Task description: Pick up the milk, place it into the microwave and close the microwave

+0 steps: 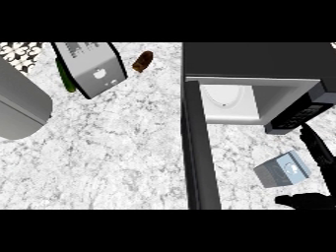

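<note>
Lying near right hand [329,172]: milk [283,170], label seemingly unreadable.

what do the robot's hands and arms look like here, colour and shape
Only the right hand shows, at the lower right by the milk carton. It is matte black throughout, with long, slim, segmented fingers and a shorter thumb. No cables, markings or sleeve are visible on it. The grey forearm and the left hand are out of view.

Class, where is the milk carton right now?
In the head view the milk lies on the counter at lower right, in front of the open microwave, right of its door, beside the right hand.
</note>
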